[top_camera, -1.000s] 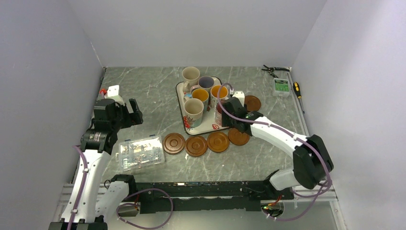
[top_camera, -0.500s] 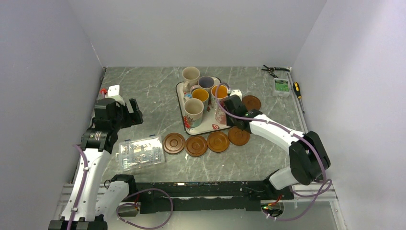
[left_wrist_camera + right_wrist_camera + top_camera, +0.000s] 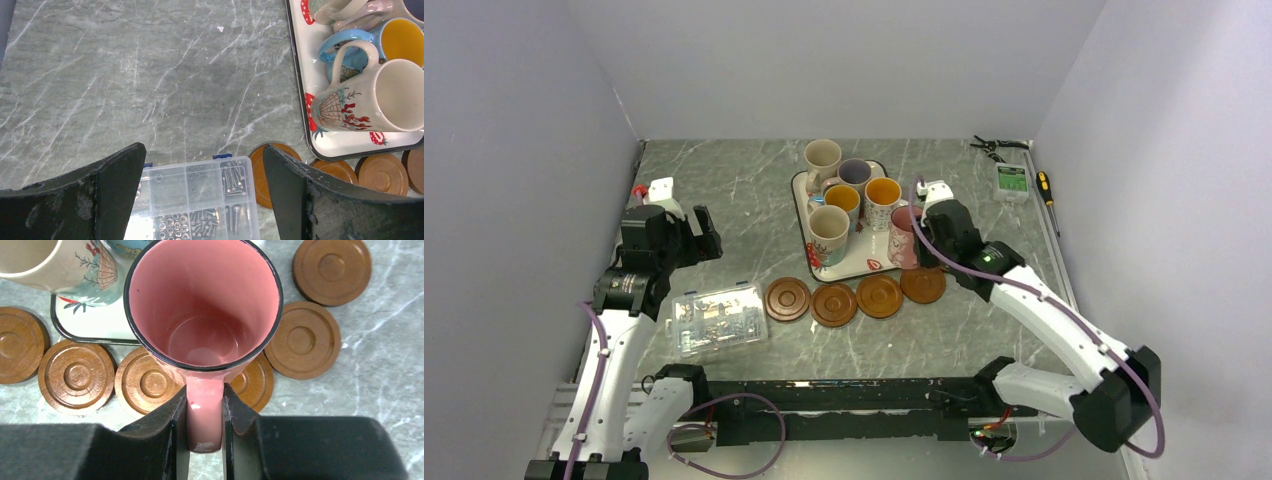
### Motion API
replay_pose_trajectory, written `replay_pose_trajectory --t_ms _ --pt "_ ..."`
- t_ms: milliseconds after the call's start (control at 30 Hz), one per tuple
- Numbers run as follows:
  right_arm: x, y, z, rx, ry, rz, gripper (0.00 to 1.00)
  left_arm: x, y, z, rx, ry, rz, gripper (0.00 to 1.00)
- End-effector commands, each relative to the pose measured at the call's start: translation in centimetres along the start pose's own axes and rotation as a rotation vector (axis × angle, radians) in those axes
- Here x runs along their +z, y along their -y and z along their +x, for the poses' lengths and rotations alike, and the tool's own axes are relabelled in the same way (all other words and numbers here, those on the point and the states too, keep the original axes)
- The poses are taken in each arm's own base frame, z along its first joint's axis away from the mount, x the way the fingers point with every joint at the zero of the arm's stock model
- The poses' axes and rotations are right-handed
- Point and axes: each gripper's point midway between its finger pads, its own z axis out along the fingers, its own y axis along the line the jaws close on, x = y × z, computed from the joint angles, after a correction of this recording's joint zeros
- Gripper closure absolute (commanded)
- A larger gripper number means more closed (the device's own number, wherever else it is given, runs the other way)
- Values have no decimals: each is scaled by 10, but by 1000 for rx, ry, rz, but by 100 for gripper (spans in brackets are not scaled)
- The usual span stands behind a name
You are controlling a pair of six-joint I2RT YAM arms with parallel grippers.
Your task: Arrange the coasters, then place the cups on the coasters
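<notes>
Inside right gripper [image 3: 205,407] now: pink mug [image 3: 202,310]

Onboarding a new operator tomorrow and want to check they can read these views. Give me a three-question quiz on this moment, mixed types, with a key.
1. True or false: the left gripper is holding a mug.
2. Which part of the pink mug does the right gripper clamp? A) rim B) handle C) base
3. How many coasters show, whole or in part, in the right wrist view?

Key: 1 false, its jaws stand wide apart and empty; 2 B; 3 six.
</notes>
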Motion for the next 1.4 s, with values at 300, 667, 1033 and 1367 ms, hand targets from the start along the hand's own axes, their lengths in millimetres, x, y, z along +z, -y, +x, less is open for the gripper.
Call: replay_pose_trajectory --t_ms 300,667,1033,1367 --pt "-34 90 -81 184 297 277 100 -4 2 -14 -2 56 2 6" --pt "14 154 -121 203 454 270 100 -4 4 -14 -1 56 13 6" --pt "54 167 -119 14 430 231 100 -5 5 -15 0 59 21 6" --pt "73 168 -113 -55 406 175 100 -5 4 -15 -2 60 16 6"
